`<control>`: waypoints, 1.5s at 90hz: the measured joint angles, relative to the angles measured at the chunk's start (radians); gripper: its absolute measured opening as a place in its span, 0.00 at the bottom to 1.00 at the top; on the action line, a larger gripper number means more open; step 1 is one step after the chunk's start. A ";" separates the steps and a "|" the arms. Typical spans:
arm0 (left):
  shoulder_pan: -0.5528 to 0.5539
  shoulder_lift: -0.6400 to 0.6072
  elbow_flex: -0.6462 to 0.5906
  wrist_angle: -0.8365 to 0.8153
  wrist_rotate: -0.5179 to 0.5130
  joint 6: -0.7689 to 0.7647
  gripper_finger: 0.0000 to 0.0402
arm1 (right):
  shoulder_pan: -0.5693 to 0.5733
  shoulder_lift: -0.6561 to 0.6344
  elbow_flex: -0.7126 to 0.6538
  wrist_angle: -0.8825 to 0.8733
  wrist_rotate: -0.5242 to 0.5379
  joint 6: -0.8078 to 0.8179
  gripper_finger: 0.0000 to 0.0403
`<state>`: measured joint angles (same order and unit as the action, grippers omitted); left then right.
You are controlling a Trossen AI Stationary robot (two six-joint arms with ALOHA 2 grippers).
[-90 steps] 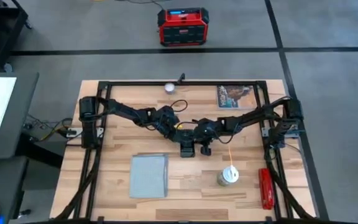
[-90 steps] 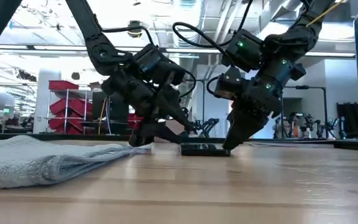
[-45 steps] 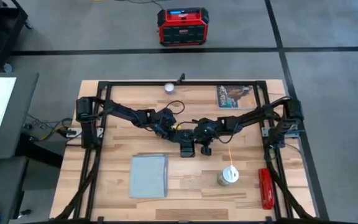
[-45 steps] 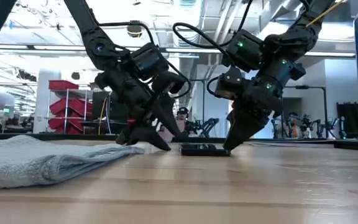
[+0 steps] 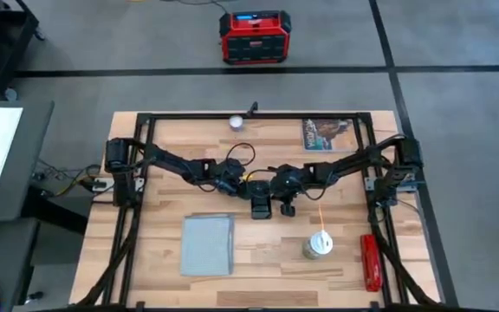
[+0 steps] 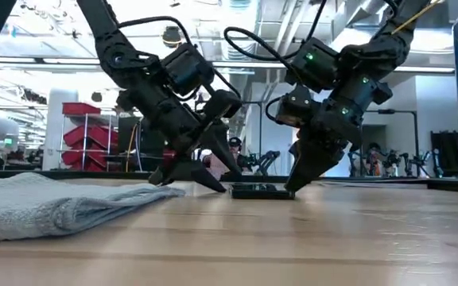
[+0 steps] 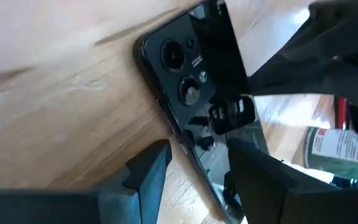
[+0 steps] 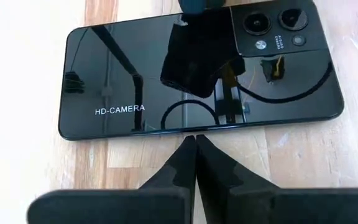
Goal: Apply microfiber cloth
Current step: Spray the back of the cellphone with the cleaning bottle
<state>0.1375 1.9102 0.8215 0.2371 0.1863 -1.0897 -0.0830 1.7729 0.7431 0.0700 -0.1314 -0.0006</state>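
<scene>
The microfiber cloth (image 5: 207,244) lies flat and folded on the near left of the table, apart from both grippers; in the low view the cloth (image 6: 46,202) is a soft heap. A black phone (image 5: 259,208) lies back up at the table's middle. My left gripper (image 7: 197,174) is open, tilted down at the phone's long side, one finger on either side of its edge. My right gripper (image 8: 196,142) is shut at the phone's long side. My left gripper: whether its fingers touch the phone cannot be told. My right gripper sets its shut fingertips (image 8: 191,149) against the phone's long side edge (image 8: 196,132), near the middle. The fingers slant down from the table's right (image 6: 291,187). The phone (image 6: 261,191) lies flat on the table.
A picture card (image 5: 328,134) lies at the far right and a small white ball (image 5: 236,122) at the far edge. A can (image 5: 319,246) and a red tool (image 5: 370,262) stand near right. Bare wood lies between the cloth and the can.
My left gripper has drawn back a little toward the table's left edge and tipped more steeply, its fingertips now beside the phone's long side. My right gripper and the phone have kept still.
</scene>
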 joint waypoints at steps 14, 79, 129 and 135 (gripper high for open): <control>-0.006 0.000 -0.001 0.005 0.000 -0.001 0.38 | -0.006 0.035 0.000 0.060 -0.012 -0.004 0.00; -0.031 0.000 -0.003 0.019 -0.032 0.161 0.22 | -0.049 0.081 0.002 0.203 -0.060 -0.007 0.00; -0.046 -0.036 -0.010 0.156 -0.105 0.385 0.06 | -0.048 0.008 -0.001 0.166 0.030 0.003 0.00; -0.049 -0.074 -0.010 0.143 -0.114 0.422 0.05 | -0.050 -0.012 0.000 0.147 0.060 0.002 0.00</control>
<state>0.0884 1.8367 0.8111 0.3805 0.0725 -0.6673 -0.1326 1.7611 0.7426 0.2172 -0.0719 0.0011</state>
